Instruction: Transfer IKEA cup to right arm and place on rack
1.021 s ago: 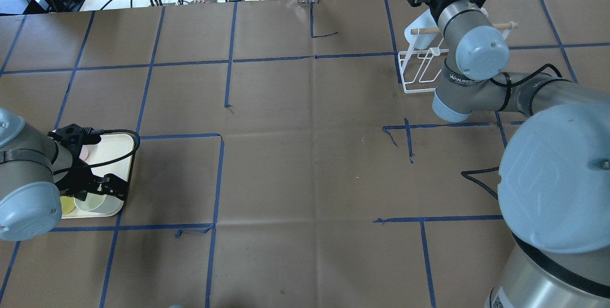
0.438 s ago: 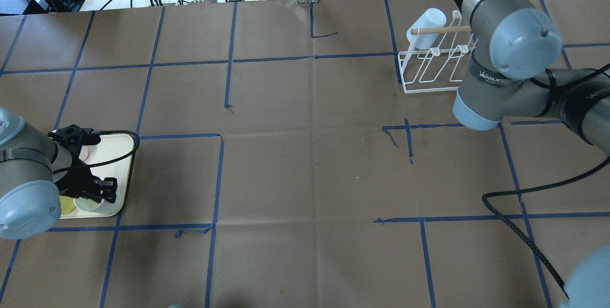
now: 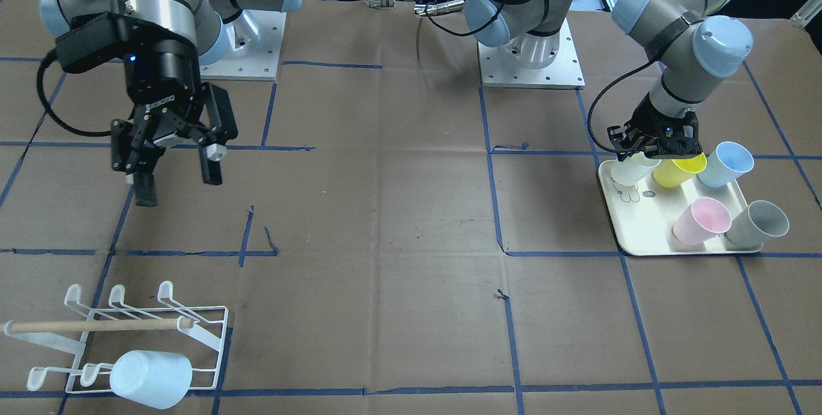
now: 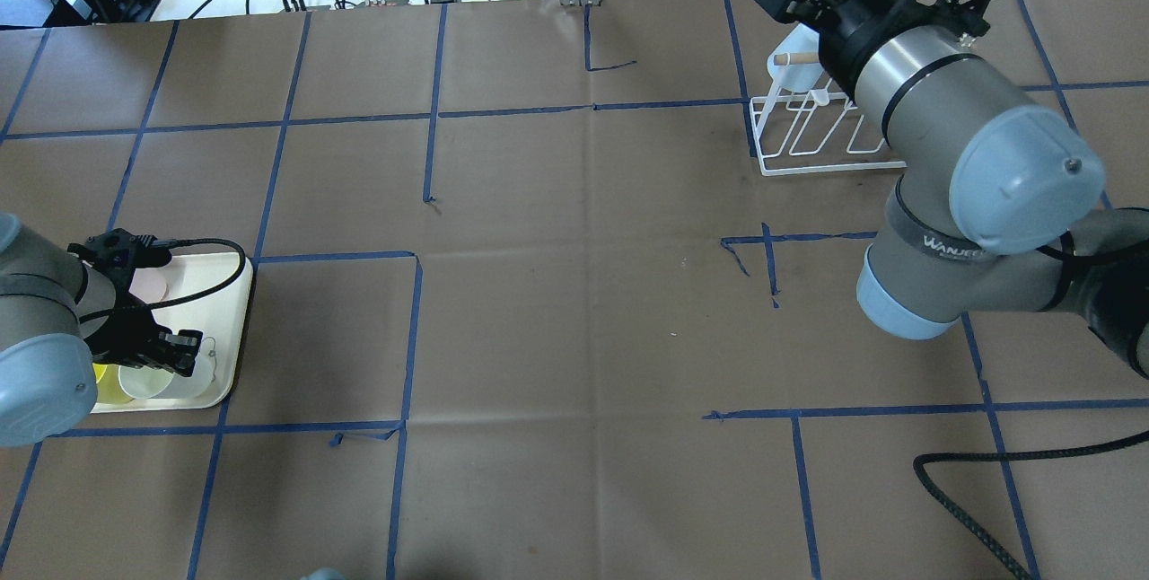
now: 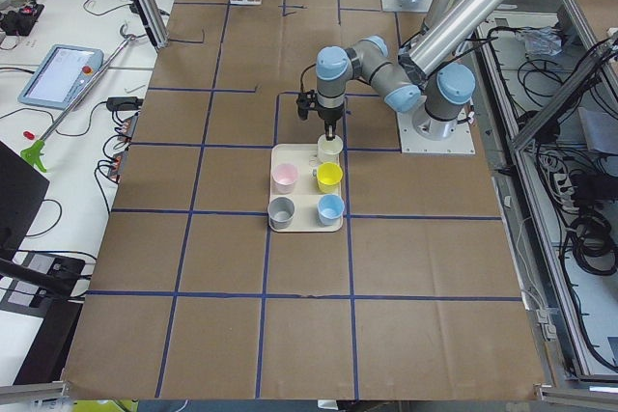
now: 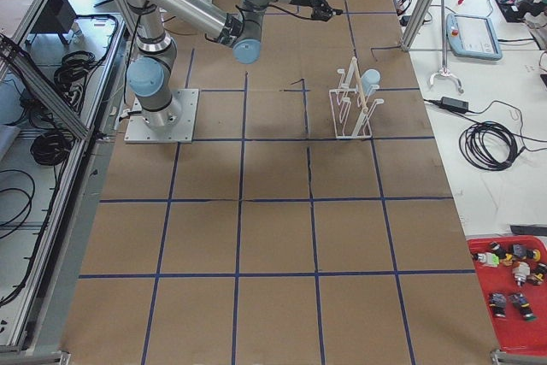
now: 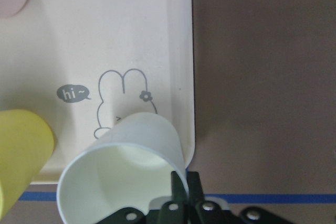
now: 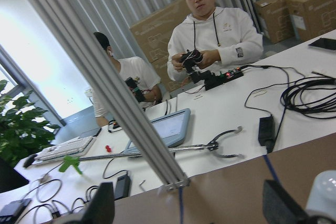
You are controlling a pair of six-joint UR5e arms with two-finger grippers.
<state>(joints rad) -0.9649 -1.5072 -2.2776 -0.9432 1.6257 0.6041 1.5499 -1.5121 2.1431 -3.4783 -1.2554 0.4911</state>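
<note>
Compared with one second ago, the left gripper [image 4: 169, 355] is no longer spread over the tray [image 4: 229, 293]. Its jaws are now pressed together on the wall of the white cup [image 7: 123, 182], at the rim. The cup is seen tilted in the left wrist view, at the tray corner just beside the yellow cup [image 3: 679, 169]. Whether its base is lifted off the tray cannot be told.

The right gripper [image 3: 178, 184] is now drawn back from the rack [image 3: 212, 331] and raised above the table. Its jaws are spread and nothing is held between them. One pale blue cup [image 3: 151, 379] is left hanging on a prong of the rack.

From this it is judged that one cup is already delivered and a new round is begun. The white cup is taken, and the hand-over to the right arm is not yet done.

The table [image 4: 574, 293] is covered with brown paper, which is divided into squares by blue tape. The paper is a little creased and some tape ends are loose. Three other cups are standing on the tray: blue [image 3: 725, 164], pink [image 3: 701, 221] and grey [image 3: 758, 225].

Behind the table a white bench with cables and a tablet is seen, where two persons are seated. Cardboard boxes and a green plant [image 8: 21, 129] are found behind them.
</note>
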